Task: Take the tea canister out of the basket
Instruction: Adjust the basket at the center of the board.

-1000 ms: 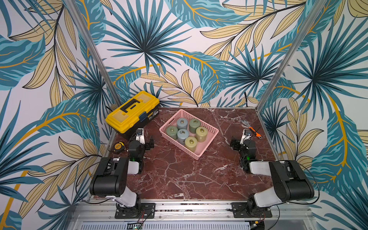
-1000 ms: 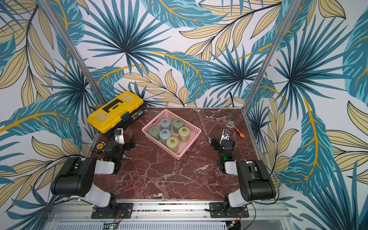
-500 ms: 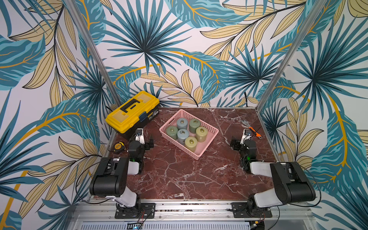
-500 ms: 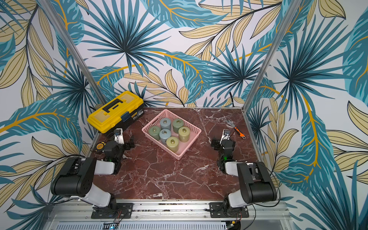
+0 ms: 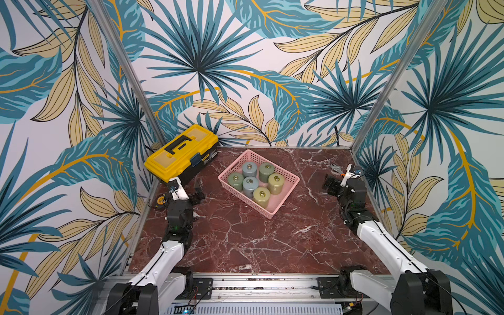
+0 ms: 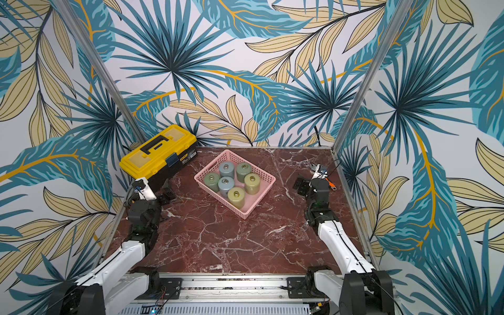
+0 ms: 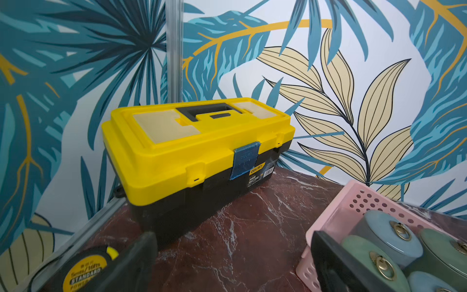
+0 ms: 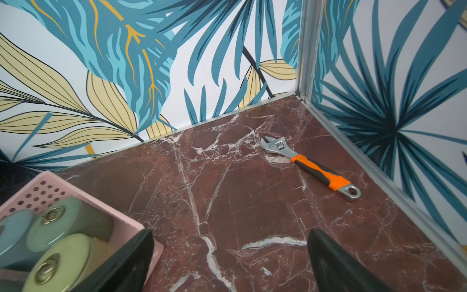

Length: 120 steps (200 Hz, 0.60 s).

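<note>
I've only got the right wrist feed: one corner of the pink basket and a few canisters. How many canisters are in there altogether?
Observer: Six tea canisters stand upright in the basket: two blue-grey, two green, two yellow-green.
Operator: And my other arm, is it anywhere near them?
Observer: The left gripper is open, beside the basket but apart from it, close to a yellow toolbox.
Operator: Anything loose on that side?
Observer: A yellow tape measure lies close by that gripper.
</note>
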### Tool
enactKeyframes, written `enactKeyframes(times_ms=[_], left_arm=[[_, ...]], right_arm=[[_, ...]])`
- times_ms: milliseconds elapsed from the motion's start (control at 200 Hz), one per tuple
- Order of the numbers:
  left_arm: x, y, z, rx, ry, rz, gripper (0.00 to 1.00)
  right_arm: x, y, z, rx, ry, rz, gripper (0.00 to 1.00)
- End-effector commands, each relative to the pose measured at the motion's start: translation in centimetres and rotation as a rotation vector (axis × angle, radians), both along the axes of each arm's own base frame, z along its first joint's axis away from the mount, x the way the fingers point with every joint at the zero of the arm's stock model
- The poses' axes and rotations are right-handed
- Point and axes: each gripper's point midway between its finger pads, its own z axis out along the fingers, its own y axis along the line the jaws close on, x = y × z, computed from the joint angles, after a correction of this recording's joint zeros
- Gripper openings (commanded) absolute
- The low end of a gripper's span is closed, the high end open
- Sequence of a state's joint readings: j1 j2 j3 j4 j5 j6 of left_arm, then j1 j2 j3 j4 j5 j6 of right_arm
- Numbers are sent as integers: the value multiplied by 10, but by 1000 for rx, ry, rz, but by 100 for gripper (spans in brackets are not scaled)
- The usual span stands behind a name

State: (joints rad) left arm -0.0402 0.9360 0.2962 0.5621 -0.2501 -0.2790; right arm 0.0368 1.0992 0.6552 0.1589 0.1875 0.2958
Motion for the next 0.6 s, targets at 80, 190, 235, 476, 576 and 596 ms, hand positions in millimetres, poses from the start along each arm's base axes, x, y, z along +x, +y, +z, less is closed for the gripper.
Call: enactKeyframes(times_ms=[80, 190, 235, 476, 576, 596], left_arm=[[-12, -22, -15, -178, 128, -116, 100], [-18, -47, -19, -228, 180, -248, 100], [-20, -54, -22, -248, 199, -284, 100], [-29, -78, -29, -344, 246, -389, 100], [-29, -83, -30, -344, 251, -419, 100], [-29, -83, -30, -334, 251, -418, 100]], right_arm=[[-14, 58, -31, 260, 181, 248, 99], [-15, 72, -39, 335, 248, 251, 99], [-17, 78, -44, 350, 273, 257, 99], [-27, 109, -64, 349, 359, 258, 99], [-29, 127, -66, 311, 378, 266, 99], [-30, 130, -67, 302, 383, 267, 99]])
